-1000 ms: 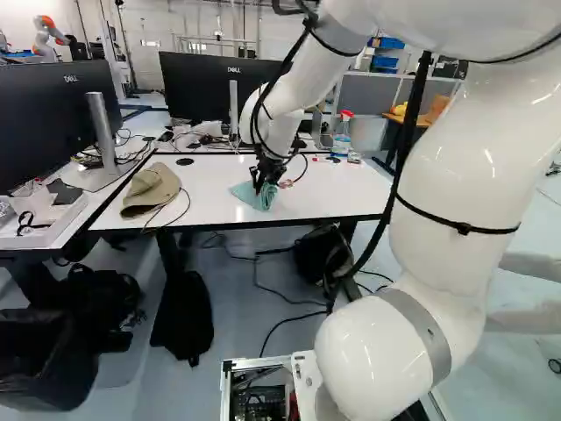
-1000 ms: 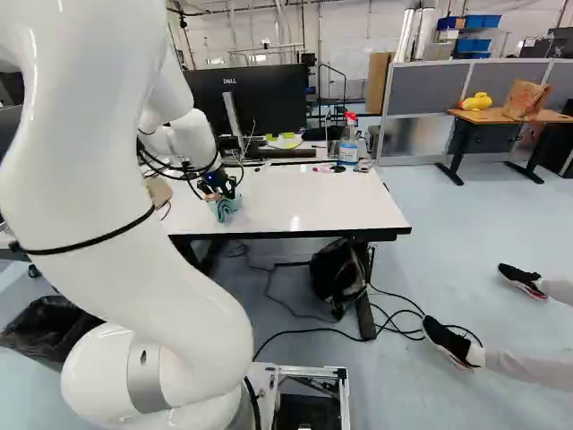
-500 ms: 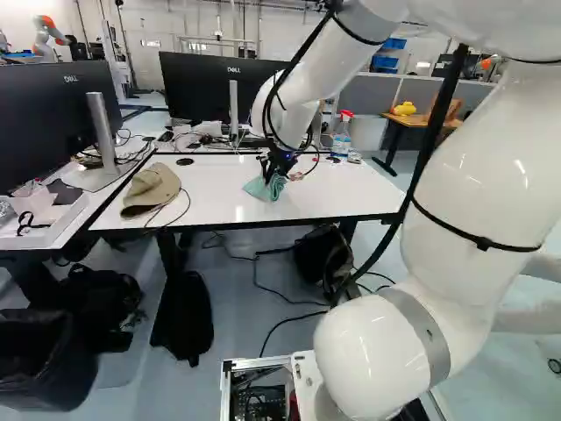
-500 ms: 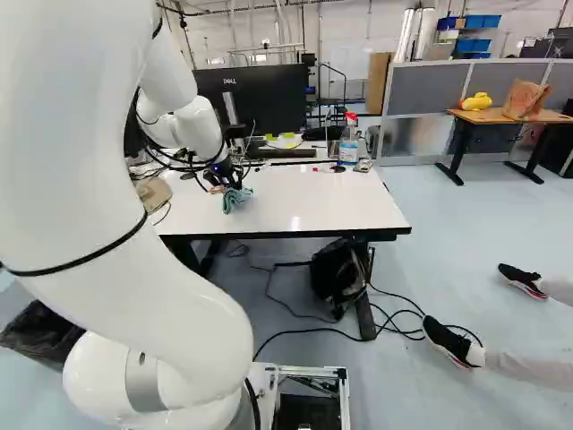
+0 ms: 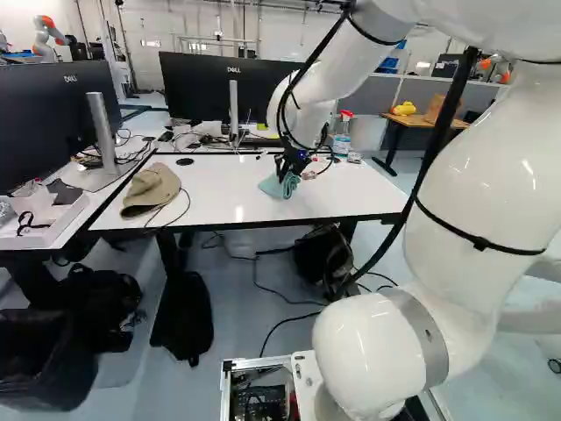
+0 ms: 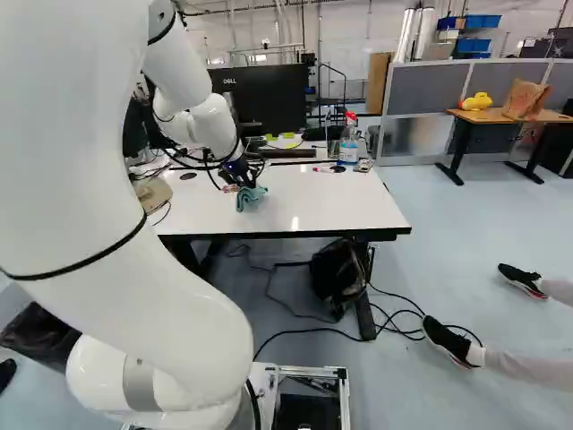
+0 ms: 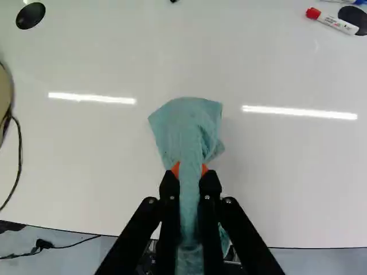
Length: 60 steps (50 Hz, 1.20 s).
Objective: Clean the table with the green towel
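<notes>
The gripper (image 5: 287, 170) is low over the white desk (image 5: 333, 197), with its 2 black fingers (image 7: 170, 192) clamped on the green towel (image 7: 186, 132) from both sides. The towel's wider part spreads ahead of the fingers, at the desk top, and a narrow fold runs back between them. A tan cap (image 5: 151, 189) lies at the left of the desk in the left base view, a dark cable beside it. A red-capped marker (image 7: 332, 20) and a spray bottle (image 6: 348, 141) are near the far edge.
</notes>
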Available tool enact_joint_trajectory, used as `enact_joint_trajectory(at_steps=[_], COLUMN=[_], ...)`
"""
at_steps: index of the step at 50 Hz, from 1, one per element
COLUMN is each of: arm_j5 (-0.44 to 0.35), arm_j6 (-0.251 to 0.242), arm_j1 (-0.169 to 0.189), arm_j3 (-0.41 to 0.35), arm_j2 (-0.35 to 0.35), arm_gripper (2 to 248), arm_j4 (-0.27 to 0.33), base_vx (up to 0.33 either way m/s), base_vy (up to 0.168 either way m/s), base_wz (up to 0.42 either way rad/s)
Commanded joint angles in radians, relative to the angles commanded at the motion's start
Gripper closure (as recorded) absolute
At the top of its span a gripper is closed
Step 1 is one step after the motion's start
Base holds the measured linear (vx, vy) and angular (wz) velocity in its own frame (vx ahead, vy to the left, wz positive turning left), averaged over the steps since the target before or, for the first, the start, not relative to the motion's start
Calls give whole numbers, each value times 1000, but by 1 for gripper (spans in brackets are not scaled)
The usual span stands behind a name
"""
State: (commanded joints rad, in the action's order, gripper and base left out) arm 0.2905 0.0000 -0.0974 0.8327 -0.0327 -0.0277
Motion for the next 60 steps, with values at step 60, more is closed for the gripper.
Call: enact_joint_trajectory(at_steps=[60], arm_j5=[0], arm_j6=[0], arm_j1=[104], arm_j3=[6], arm_j2=[2], arm_gripper=[208], arm_j4=[0], base_vx=[0], base_vy=[0], base_wz=[0])
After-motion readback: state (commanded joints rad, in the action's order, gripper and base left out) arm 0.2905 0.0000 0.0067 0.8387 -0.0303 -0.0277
